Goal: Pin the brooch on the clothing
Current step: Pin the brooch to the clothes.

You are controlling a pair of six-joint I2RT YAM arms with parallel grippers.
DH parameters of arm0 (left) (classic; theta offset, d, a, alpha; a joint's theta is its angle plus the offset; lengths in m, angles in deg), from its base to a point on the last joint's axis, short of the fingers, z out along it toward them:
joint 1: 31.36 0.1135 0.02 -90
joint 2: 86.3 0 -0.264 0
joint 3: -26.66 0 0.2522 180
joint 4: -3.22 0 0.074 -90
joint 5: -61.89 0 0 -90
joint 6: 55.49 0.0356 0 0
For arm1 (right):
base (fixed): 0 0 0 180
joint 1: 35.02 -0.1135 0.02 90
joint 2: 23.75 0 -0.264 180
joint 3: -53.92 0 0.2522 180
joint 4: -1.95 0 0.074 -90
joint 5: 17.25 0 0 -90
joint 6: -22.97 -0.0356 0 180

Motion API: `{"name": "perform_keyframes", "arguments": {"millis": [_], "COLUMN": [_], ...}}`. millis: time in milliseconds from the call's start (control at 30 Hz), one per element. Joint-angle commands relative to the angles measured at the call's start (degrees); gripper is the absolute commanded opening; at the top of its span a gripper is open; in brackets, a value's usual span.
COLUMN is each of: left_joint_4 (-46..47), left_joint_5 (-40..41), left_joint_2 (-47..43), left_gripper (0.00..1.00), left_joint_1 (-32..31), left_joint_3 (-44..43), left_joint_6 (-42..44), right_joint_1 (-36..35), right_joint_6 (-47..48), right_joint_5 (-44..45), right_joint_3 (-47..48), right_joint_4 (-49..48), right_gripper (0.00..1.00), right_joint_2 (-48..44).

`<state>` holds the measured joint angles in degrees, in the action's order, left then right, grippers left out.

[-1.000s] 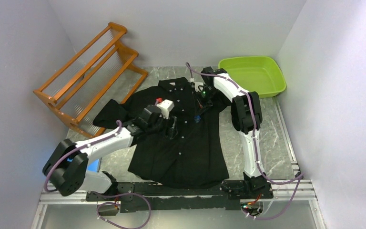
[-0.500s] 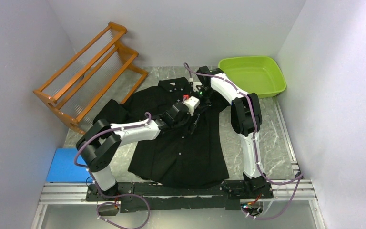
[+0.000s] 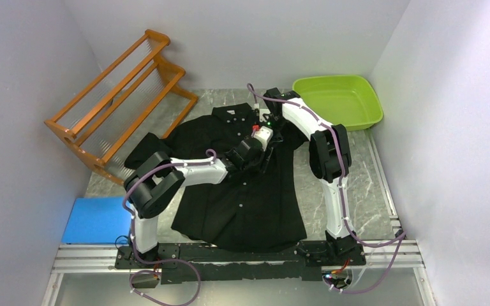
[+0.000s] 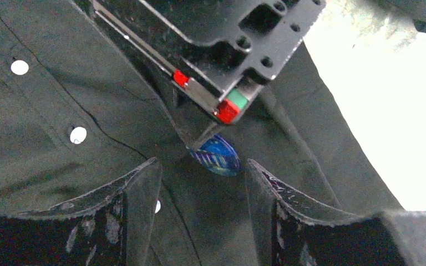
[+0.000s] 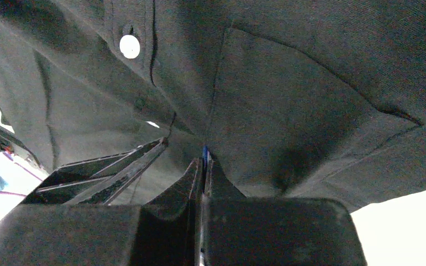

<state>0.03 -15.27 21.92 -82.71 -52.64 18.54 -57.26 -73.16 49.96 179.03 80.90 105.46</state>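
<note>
The shirt (image 3: pixel 242 204) is black with small white buttons (image 4: pixel 78 134), and the brooch (image 4: pixel 217 157) is blue (with fine paler lines across it). The basin (image 3: pixel 335 102) is lime green and the rack (image 3: pixel 111 95) orange. The table (image 3: pixel 357 185) is grey with marble veins, the pad (image 3: pixel 96 220) blue.

Blue brooch (image 4: pixel 215 157) against black shirt (image 3: pixel 242 204)

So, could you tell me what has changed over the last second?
The left gripper reached from the middle of the shirt out to its chest and now stands open, fingers either side of the blue brooch. The right gripper shifted slightly towards the collar and stayed shut on the brooch. Nothing was taken or released. Shirt, orange rack and green tub kept their places.
</note>
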Motion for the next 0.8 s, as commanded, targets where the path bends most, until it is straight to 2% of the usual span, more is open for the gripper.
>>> {"name": "perform_keyframes", "arguments": {"millis": [0, 133, 233, 333, 400, 467, 533, 767], "left_joint_4": [5.0, 4.4, 4.3, 3.0, 1.8, 1.4, 1.3, -0.6], "left_joint_5": [3.1, 3.0, 3.3, 3.6, 3.4, 3.4, 3.1, 0.7], "left_joint_2": [2.2, 3.9, 4.4, 4.5, 4.5, 4.3, 3.9, 0.6], "left_gripper": [0.6, 0.53, 0.34, 0.11, 0.03, 0.03, 0.03, 0.03], "left_joint_1": [-0.2, -0.2, -0.3, -0.2, -0.2, -0.2, -0.3, -0.3], "left_joint_3": [-2.8, -4.5, -4.9, -5.5, -6.0, -6.0, -5.7, -4.4], "left_joint_6": [0.1, 1.9, 2.7, 2.6, 2.2, 1.9, 1.7, 1.4], "right_joint_1": [0.1, 0.1, 0.1, 0.1, 0.1, 0.2, 0.3, 2.2], "right_joint_6": [-0.7, -0.8, -0.8, -0.9, -1.0, -1.2, -1.3, -1.8], "right_joint_5": [0.5, 1.3, 1.1, 1.3, 1.6, 2.0, 1.9, 0.8], "right_joint_3": [0.2, 0.1, 0.2, 0.6, 0.9, 1.6, 1.7, -0.2], "right_joint_4": [0.5, 0.7, 0.7, 1.0, 1.0, 1.3, 1.1, -3.8], "right_gripper": [0.0, 0.0, 0.0, 0.0, 0.0, 0.01, 0.11, 0.58], "right_joint_2": [-4.0, -3.9, -3.8, -3.6, -3.5, -3.2, -3.3, -8.1]}}
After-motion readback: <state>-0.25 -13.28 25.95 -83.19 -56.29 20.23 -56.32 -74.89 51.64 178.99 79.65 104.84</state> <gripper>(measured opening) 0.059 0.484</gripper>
